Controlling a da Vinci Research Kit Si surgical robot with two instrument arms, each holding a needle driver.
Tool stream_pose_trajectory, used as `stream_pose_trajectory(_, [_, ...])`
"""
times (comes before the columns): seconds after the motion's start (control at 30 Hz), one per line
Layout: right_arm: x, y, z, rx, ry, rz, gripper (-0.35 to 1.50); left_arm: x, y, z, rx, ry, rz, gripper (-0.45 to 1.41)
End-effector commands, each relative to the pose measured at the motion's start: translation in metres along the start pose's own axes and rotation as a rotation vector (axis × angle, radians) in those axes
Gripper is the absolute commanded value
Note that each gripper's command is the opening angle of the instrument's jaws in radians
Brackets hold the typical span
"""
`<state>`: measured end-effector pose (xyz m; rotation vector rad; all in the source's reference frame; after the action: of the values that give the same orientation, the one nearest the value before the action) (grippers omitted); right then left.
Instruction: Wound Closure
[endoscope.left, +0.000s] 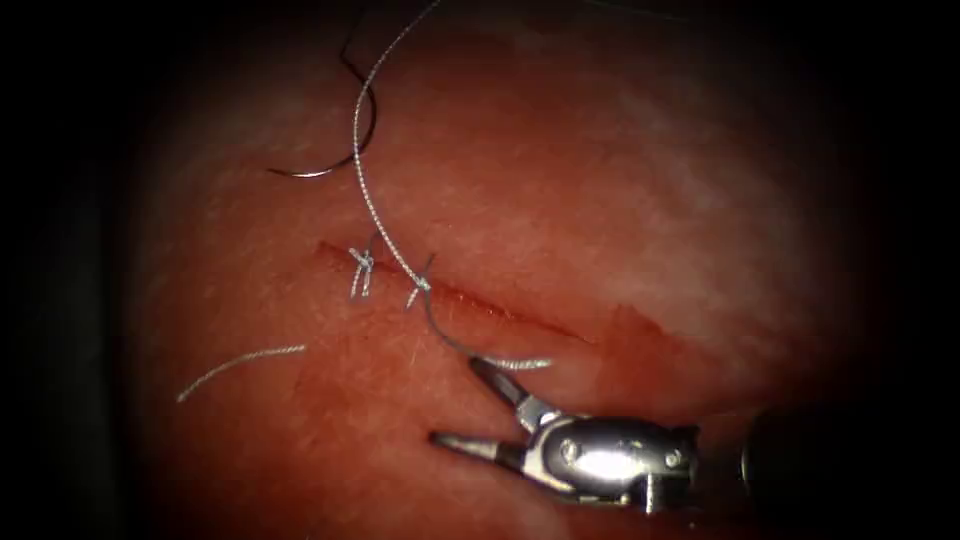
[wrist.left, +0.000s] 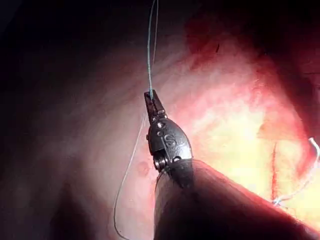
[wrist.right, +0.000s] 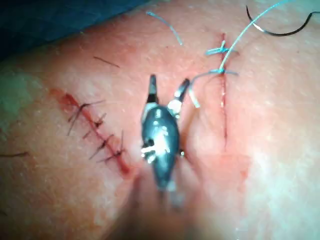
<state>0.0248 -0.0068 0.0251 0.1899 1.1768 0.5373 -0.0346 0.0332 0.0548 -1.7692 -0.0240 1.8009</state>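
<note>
Down at five o'clock of the endoscope view, the right arm's silver steel tool (endoscope.left: 455, 402) gapes, grasping nothing, one tip just beside the short thread tail (endoscope.left: 520, 364) near the cut (endoscope.left: 480, 302). The left arm's tool (wrist.left: 150, 95) is clenched on the pale braided thread (endoscope.left: 362, 160). The dark curved needle (endoscope.left: 350, 140) lies free on the reddish tissue (endoscope.left: 620, 220) at eleven o'clock, left of the cut. A loose cut end of thread (endoscope.left: 240, 362) lies at eight o'clock.

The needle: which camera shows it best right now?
The endoscope view: the curved needle lies free on the tissue, up and left of the cut, its whole arc visible with the thread crossing it. The right wrist view catches part of it.
</note>
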Motion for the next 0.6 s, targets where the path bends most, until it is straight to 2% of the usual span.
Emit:
stream_pose_trajectory(0.03, [-0.0009, -0.001, -0.0005, 0.016, -0.017, 0.003, 1.38, -0.0008, 0.0005, 0.0003, 0.0, -0.001, -0.003, -0.45])
stream_pose_trajectory(0.13, [-0.0015, -0.0012, -0.0036, 0.089, -0.107, -0.007, 1.4, 0.0012, 0.002, 0.0005, -0.029, 0.017, -0.028, -0.45])
stream_pose_trajectory(0.17, [-0.0017, -0.0013, -0.0056, 0.132, -0.128, -0.012, 1.31, 0.0025, 0.0028, 0.0006, -0.048, 0.031, -0.043, -0.45])
stream_pose_trajectory(0.2, [-0.0017, -0.0013, -0.0056, 0.132, -0.128, -0.012, 1.31, 0.0025, 0.0028, 0.0006, -0.048, 0.031, -0.043, -0.45])
stream_pose_trajectory(0.23, [-0.0017, -0.0011, -0.0069, 0.159, -0.124, -0.012, 1.2, 0.0034, 0.0033, 0.0006, -0.056, 0.036, -0.053, -0.45])
stream_pose_trajectory(0.27, [-0.0016, -0.0008, -0.0078, 0.166, -0.125, -0.005, 1.18, 0.004, 0.0038, 0.0007, -0.061, 0.04, -0.06, -0.45])
stream_pose_trajectory(0.3, [-0.0007, 0.0015, -0.011, 0.114, -0.149, 0.003, 1.15, 0.0063, 0.0058, 0.0008, -0.08, 0.054, -0.083, -0.45])
stream_pose_trajectory(0.43, [0.0009, 0.0033, -0.0105, 0.064, -0.106, 0.036, 1.15, 0.0077, 0.0078, 0.0009, -0.094, 0.064, -0.098, -0.45])
stream_pose_trajectory(0.47, [0.0017, 0.0037, -0.009, 0.042, -0.101, 0.048, 1.11, 0.0081, 0.0089, 0.0009, -0.105, 0.071, -0.099, -0.45])
stream_pose_trajectory(0.5, [0.0017, 0.0037, -0.009, 0.042, -0.101, 0.048, 1.11, 0.0081, 0.0089, 0.0009, -0.105, 0.071, -0.099, -0.45])
stream_pose_trajectory(0.6, [0.0023, 0.0042, -0.0059, 0.023, -0.073, 0.061, 1.13, 0.0084, 0.01, 0.0007, -0.114, 0.076, -0.1, -0.45])
